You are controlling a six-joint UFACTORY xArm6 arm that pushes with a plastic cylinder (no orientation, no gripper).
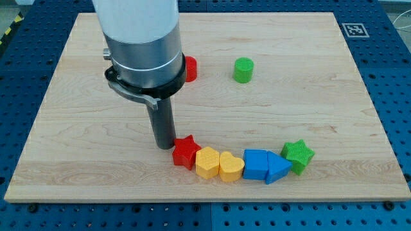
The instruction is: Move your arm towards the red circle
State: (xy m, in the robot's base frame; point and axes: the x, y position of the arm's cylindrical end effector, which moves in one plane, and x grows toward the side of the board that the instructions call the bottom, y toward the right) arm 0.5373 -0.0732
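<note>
The red circle [190, 68] lies at the upper middle of the board, mostly hidden behind my arm's grey body; only its right edge shows. My tip [163, 146] rests on the board well below it, just left of the red star [185, 152] and nearly touching it. The rod rises straight up into the arm body, which covers the red circle's left part.
A green cylinder [243, 70] sits right of the red circle. A curved row runs rightward from the red star: yellow hexagon [207, 162], yellow heart [230, 166], blue cube [255, 164], blue triangle [278, 168], green star [298, 156]. The wooden board [334, 96] ends near the row.
</note>
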